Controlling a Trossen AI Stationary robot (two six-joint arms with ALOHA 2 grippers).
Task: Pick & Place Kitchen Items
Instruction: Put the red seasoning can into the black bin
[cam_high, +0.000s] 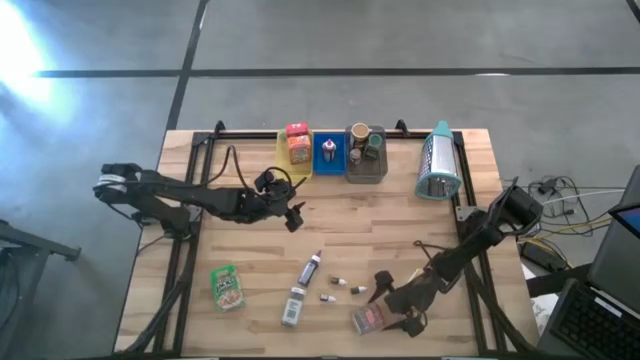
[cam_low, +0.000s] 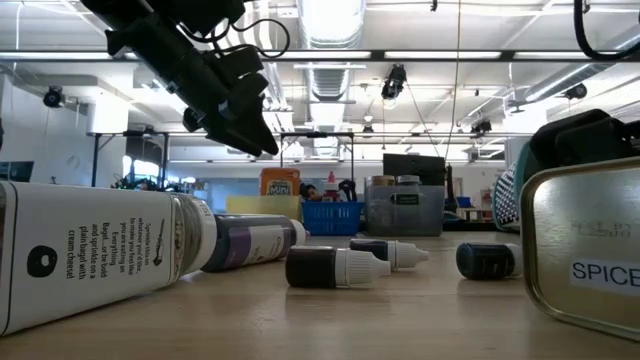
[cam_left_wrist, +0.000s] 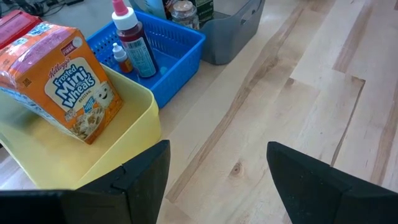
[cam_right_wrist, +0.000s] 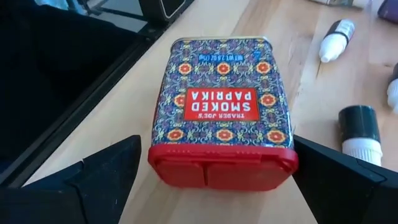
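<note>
Right claw (cam_right_wrist: 211, 180) wide around the red-lidded patterned paprika tin (cam_right_wrist: 222, 112); left claw (cam_left_wrist: 214, 180) open, empty; bottles remain loose on the counter (cam_high: 390, 215).

Left gripper (cam_high: 293, 214): above bare table (cam_high: 400, 225), fingers apart, nothing between them.
Ahead of left gripper: yellow plastic tray (cam_left_wrist: 124, 134) holding an orange cardboard cereal box (cam_left_wrist: 68, 81); beside the tray, a blue plastic basket (cam_left_wrist: 180, 53) with a red squeeze bottle (cam_left_wrist: 134, 40); past that, a grey plastic bin (cam_left_wrist: 239, 31).
Right gripper (cam_high: 392, 297): fingers spread to either side of a red-lidded patterned paprika tin (cam_right_wrist: 221, 118) lying flat on the table.
Beyond the tin: small dark white-capped vials (cam_right_wrist: 359, 127).
</note>
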